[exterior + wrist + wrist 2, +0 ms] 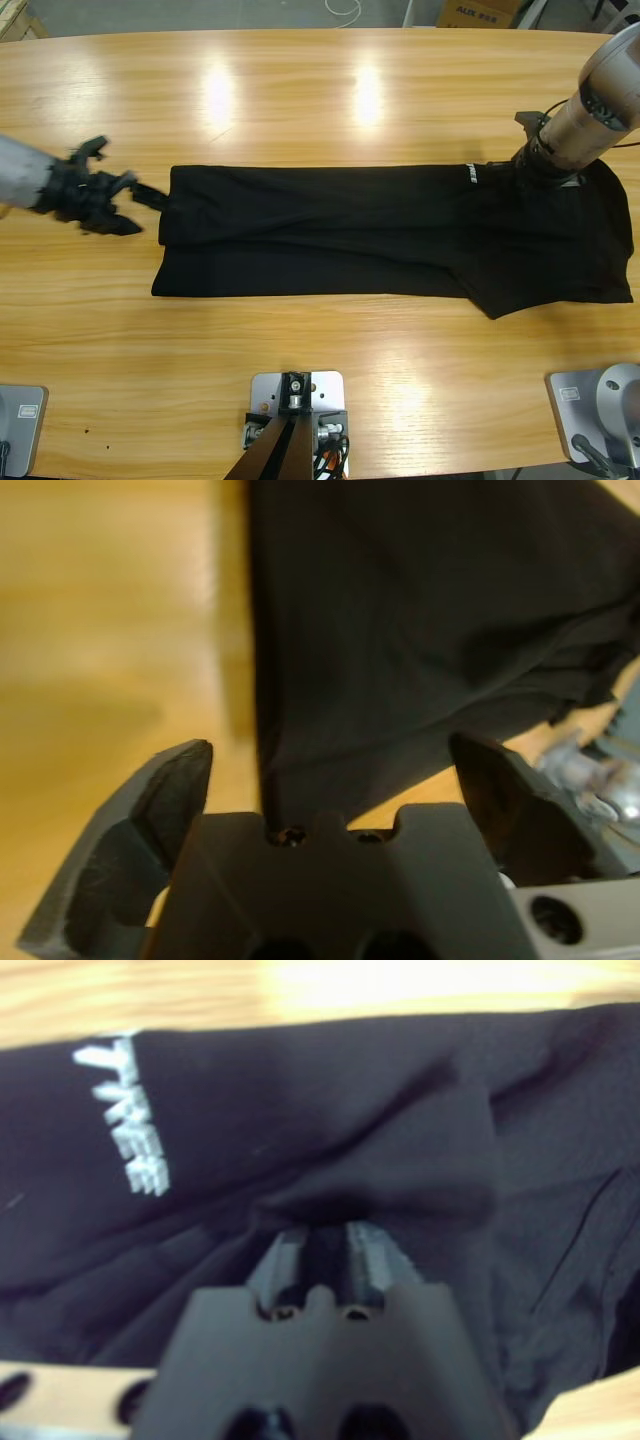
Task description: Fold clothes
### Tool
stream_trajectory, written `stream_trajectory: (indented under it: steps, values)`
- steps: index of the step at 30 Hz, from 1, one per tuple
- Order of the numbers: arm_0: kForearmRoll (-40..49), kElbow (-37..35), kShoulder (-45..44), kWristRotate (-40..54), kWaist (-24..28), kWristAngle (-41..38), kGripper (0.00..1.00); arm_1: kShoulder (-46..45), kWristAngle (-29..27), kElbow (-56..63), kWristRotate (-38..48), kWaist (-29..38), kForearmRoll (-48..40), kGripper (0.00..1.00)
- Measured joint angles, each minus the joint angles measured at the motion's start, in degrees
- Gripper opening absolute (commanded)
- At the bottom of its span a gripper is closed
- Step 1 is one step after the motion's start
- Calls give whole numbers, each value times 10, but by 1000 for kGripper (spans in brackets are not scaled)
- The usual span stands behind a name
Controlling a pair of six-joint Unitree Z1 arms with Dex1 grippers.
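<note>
The clothes are one pair of black trousers [350, 235], lying flat in a long folded strip across the table's middle, with a small white label [471, 174] near its right end. My left gripper [140, 210] is open at the strip's left end. In the left wrist view the black trousers reach in between the spread jaws of the left gripper [330, 748]. My right gripper [535, 165] is down on the trousers' far right part. The right wrist view shows the right gripper [325, 1235] shut on a pinched fold of trousers [300, 1130], beside the label [125, 1115].
The wooden table [300, 90] extends bare behind and in front of the trousers. A cardboard box [478, 12] and a white cable [345, 12] lie beyond the far edge. The trousers' right end reaches the picture's right edge.
</note>
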Motion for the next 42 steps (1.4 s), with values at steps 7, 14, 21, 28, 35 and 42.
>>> stream_trajectory:
  steps: [7,14,21,28,35,42]
  values:
    - [-63,3,56,17,5,-49,1000,-31,5,-28,-2,18,26,1000]
    - [-45,4,57,18,-5,-49,1000,-31,4,-41,-2,18,27,1000]
    - [-33,4,55,18,-25,-49,1000,-31,4,-45,-2,18,27,1000]
    - [-47,1,55,18,-38,-33,563,-31,4,-45,-2,18,27,1000]
    - [-90,8,62,19,-51,-33,0,-31,4,-45,-2,18,24,1000]
    - [-114,21,74,26,-38,-42,0,-30,4,-45,-2,18,24,1000]
